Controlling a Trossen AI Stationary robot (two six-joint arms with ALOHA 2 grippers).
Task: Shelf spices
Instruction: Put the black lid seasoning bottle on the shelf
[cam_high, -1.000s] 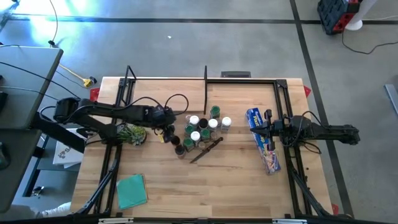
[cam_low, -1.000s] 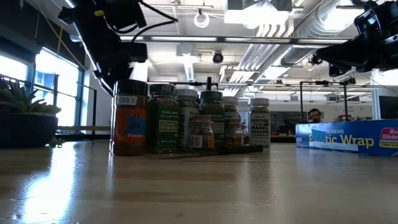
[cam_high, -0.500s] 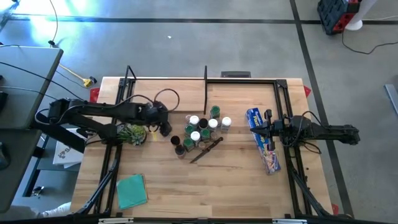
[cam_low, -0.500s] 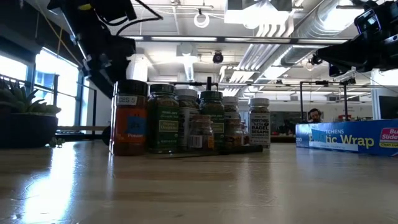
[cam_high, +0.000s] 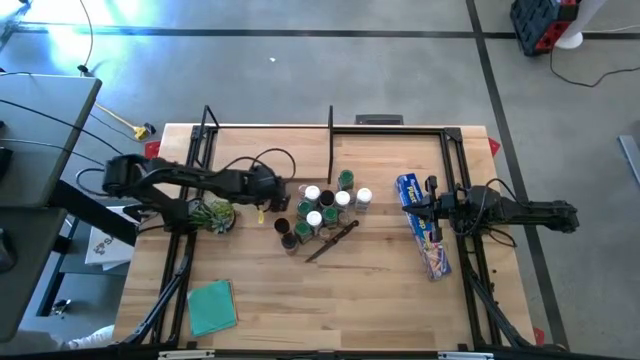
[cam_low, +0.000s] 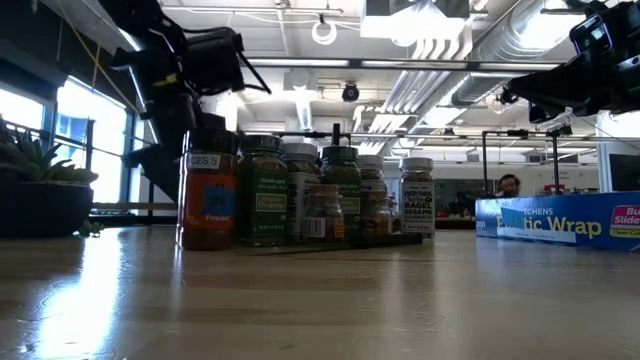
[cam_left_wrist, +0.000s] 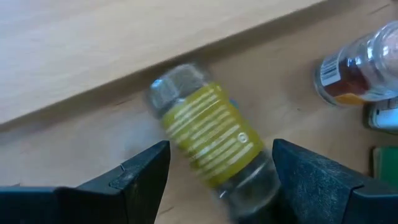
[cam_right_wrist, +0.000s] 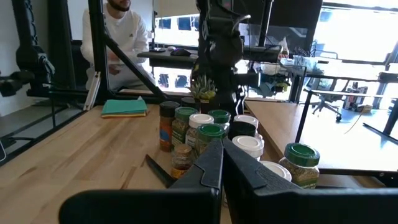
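The left gripper (cam_left_wrist: 217, 171), jaws spread around a yellow-labelled jar (cam_left_wrist: 211, 146), hovers left of the spice jars (cam_high: 322, 213) clustered mid-table; tilted in that loose hold, the jar could slip before reaching the shelf (cam_high: 270, 140) along the back edge. A plant (cam_high: 213, 214) sits close below the arm, a knife (cam_high: 333, 241) beside the cluster. The right gripper (cam_right_wrist: 221, 171), closed and empty, waits over the wrap box (cam_high: 424, 225)

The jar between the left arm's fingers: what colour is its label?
Yellow-green, on a clear jar; the left wrist view shows it best.
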